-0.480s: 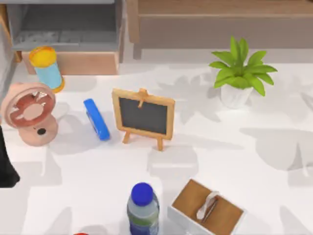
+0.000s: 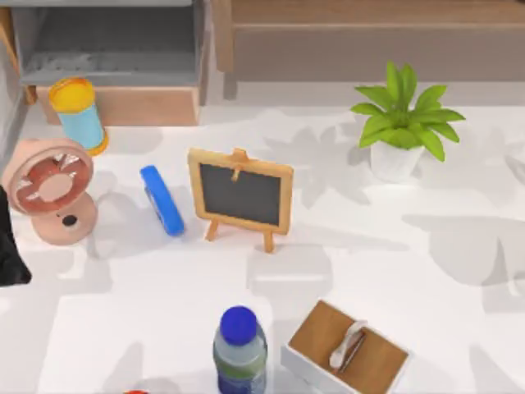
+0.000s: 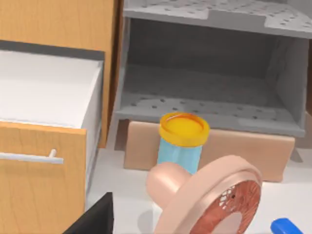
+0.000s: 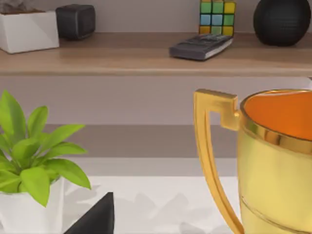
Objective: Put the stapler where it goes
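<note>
beside chalkboard [image 2: 240, 197], blue stapler [image 2: 162, 199], unlabelled

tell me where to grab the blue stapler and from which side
Grip the stapler across its narrow middle, coming straight down from above. It lies flat and elongated on the table, between the pink fan and the little chalkboard, so a side approach looks crowded.
</note>
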Motion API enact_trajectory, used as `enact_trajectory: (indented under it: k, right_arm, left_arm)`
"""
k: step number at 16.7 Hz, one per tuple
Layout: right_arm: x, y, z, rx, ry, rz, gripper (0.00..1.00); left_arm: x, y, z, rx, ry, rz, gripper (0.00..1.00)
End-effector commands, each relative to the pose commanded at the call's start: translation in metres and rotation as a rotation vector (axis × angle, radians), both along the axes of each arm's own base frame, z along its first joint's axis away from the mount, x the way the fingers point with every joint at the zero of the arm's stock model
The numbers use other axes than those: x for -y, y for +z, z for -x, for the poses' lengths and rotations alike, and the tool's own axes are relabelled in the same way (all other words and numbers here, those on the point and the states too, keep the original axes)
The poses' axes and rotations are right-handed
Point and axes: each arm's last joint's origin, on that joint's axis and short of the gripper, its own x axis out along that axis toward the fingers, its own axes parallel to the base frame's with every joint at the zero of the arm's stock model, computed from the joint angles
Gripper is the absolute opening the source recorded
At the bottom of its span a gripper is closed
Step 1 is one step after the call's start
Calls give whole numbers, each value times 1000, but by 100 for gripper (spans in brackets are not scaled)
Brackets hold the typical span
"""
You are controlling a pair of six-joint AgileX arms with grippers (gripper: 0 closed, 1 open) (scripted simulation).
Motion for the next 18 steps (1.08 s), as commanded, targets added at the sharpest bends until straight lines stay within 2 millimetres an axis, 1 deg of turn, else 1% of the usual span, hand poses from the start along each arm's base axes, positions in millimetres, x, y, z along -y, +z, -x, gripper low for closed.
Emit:
enact_trajectory:
  k: [3, 5, 8, 10, 12, 14, 16, 18]
  right_arm:
    - [0, 0, 0, 0, 0, 0, 100]
    - [0, 0, 0, 0, 0, 0, 100]
    - [0, 0, 0, 0, 0, 0, 100]
    - [0, 0, 0, 0, 0, 0, 100]
    - [0, 0, 0, 0, 0, 0, 100]
    - [0, 0, 0, 0, 0, 0, 100]
    - [0, 0, 0, 0, 0, 0, 100]
    - [0, 0, 0, 0, 0, 0, 100]
  left_arm:
    - [6, 32, -19, -160, -32, 106, 100]
    - [14, 52, -42, -296, -48, 174, 100]
    - [34, 74, -88, -520, -52, 255, 100]
    - [52, 80, -124, -670, -40, 290, 100]
    - [74, 79, -160, -808, -16, 312, 100]
    - [98, 71, -193, -934, 20, 322, 100]
    - [120, 56, -222, -1048, 67, 322, 100]
    - [138, 35, -245, -1151, 124, 312, 100]
